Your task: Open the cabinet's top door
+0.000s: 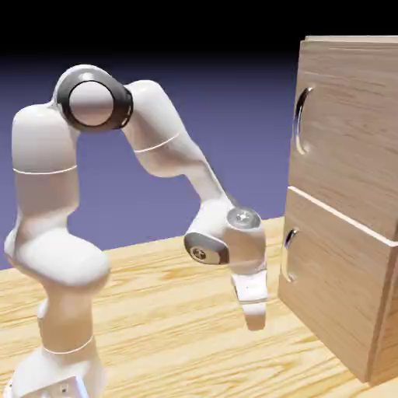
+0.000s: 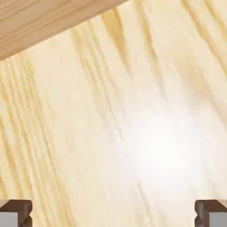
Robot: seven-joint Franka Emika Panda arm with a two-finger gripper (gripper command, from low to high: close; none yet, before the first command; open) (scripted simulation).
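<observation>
The white arm's two-finger gripper (image 1: 254, 317) hangs low over the pale wood-grain table (image 1: 171, 326), pointing down, its jaws spread wide and holding nothing. Beyond it to the right stands the tall light-wood cabinet (image 1: 342, 256), apart from the gripper. Its larger upper door panel (image 1: 350, 132) sits shut, curved silver handle (image 1: 300, 116) untouched.

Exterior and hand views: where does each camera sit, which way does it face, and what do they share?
Exterior view: fixed beside the robot, facing the cabinet on the right; the whole arm and the gripper show, pointing down.
Hand view: on the hand, looking down at the table; only the two spread fingertips show.
Shared: the table, the gripper, and cabinet wood at the hand view's top-left.
</observation>
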